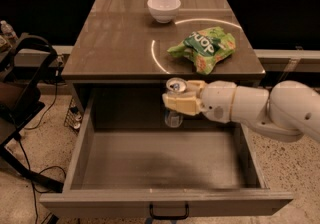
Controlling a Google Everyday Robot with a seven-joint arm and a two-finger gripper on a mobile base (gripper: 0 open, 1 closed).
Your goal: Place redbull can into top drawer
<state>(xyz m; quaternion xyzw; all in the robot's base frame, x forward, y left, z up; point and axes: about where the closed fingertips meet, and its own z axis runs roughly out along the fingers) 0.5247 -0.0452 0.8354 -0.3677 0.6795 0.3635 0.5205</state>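
My gripper comes in from the right on a white arm and is shut on the redbull can, a slim silver can held upright. Its shiny pull-tab top shows above the cream fingers. The can hangs over the back middle of the top drawer, which is pulled fully open below the table edge. The drawer is grey-brown, with a small black handle on its front panel. The can's bottom is above the drawer floor, not touching it.
The grey-brown table top holds a white bowl at the back and a green snack bag at the right. A black chair and cables stand on the floor to the left.
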